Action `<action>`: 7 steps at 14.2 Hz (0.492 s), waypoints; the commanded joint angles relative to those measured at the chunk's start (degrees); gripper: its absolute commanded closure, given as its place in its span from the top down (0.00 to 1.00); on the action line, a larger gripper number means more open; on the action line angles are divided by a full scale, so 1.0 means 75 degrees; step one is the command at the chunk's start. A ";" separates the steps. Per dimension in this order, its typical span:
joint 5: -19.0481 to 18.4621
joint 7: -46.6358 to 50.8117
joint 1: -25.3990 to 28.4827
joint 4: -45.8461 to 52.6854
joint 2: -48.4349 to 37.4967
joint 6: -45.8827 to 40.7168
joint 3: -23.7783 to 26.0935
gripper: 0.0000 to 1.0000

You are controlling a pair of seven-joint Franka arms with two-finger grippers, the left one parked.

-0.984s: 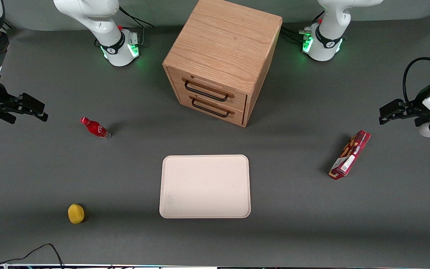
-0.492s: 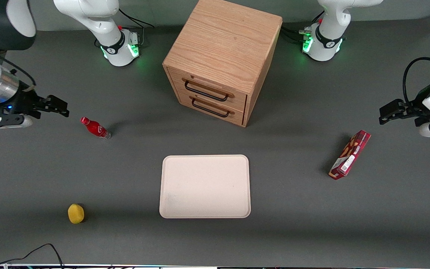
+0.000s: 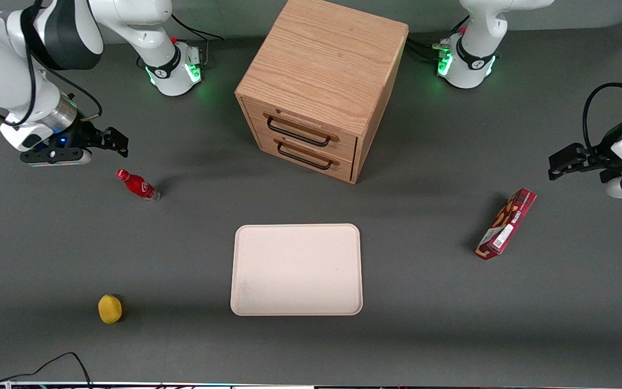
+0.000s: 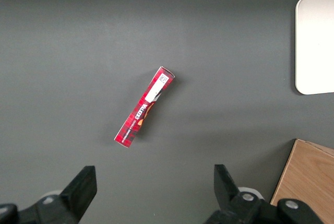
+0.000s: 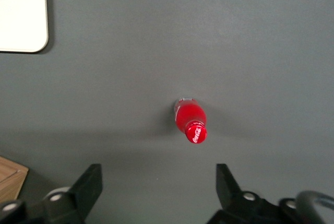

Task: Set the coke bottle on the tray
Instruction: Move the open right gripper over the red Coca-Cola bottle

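The coke bottle (image 3: 138, 186) is small, slim and red with a red cap, and stands upright on the grey table toward the working arm's end. It also shows in the right wrist view (image 5: 191, 120), seen from above, cap nearest the camera. The cream-beige tray (image 3: 296, 269) lies flat near the table's middle, nearer the front camera than the bottle; its corner shows in the right wrist view (image 5: 23, 15). My right gripper (image 3: 118, 141) hangs open and empty above the table, just short of the bottle and farther from the front camera than it. In the right wrist view the gripper (image 5: 158, 182) has wide-spread jaws with nothing between them.
A wooden two-drawer cabinet (image 3: 319, 86) stands at the table's middle back. A yellow lemon-like object (image 3: 109, 308) lies near the front edge at the working arm's end. A long red snack box (image 3: 506, 223) lies toward the parked arm's end, also in the left wrist view (image 4: 144, 107).
My right arm has swung in from the table's end toward the bottle, the gripper now lower but still well above it and just short of it. The bottle, tray and other things have not moved.
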 commanded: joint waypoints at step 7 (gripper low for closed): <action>-0.0008 -0.0196 -0.0098 -0.1575 -0.0454 0.1558 0.0025 0.76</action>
